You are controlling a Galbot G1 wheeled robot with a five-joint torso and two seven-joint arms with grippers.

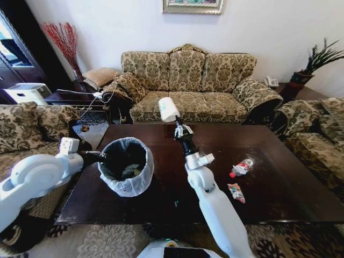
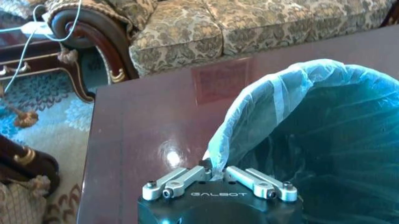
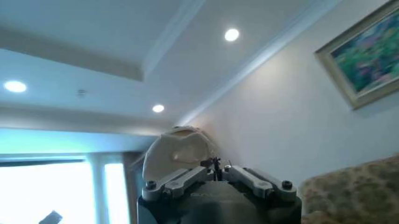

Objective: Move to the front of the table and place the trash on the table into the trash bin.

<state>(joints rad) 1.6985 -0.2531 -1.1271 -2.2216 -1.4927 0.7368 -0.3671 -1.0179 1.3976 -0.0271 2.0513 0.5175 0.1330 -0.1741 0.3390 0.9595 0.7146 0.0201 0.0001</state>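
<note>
Nearby, bottle [image 1: 242,167], wrapper [image 1: 236,192], sofa [image 1: 188,80]

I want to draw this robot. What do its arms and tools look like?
Both arms are smooth, rounded white shells with black sections near the wrists. The left tool has a black body marked GALBOT in pale letters, with silver metal links and small screws. The right tool looks the same: dark body, silver links.
</note>
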